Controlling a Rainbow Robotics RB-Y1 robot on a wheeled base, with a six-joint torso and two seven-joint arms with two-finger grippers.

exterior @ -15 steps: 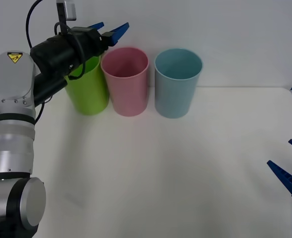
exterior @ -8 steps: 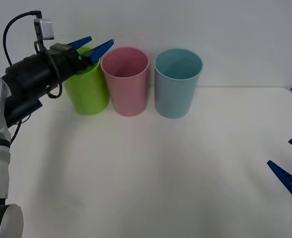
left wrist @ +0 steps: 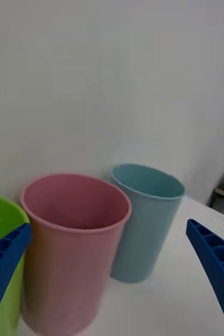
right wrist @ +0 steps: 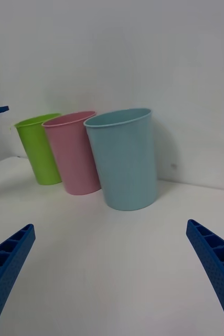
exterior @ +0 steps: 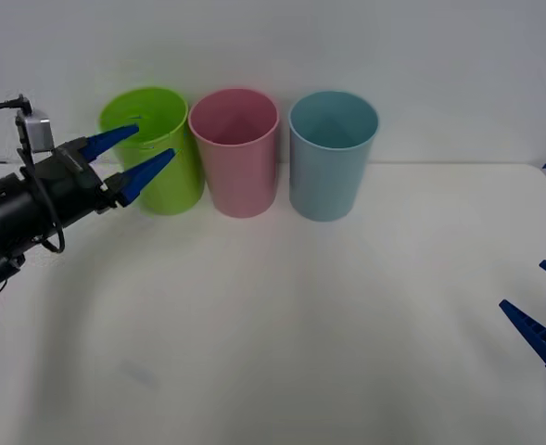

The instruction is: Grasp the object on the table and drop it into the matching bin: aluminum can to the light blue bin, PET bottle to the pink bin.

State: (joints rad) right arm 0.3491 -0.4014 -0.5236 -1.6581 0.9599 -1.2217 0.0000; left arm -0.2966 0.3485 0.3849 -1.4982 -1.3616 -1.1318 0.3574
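Nothing here can be read. The tall round lime green plastic bin (exterior: 152, 148), the tall round pink plastic bin (exterior: 234, 151) and the tall round light blue plastic bin (exterior: 332, 153) all have plain walls, with no label, brand or number on them. The wide white tabletop (exterior: 328, 315) carries no marking or sign, and the pale wall (exterior: 393, 56) behind the bins is just as blank.

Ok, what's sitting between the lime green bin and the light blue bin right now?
The pink bin stands between the lime green bin and the light blue bin, as the front view shows.
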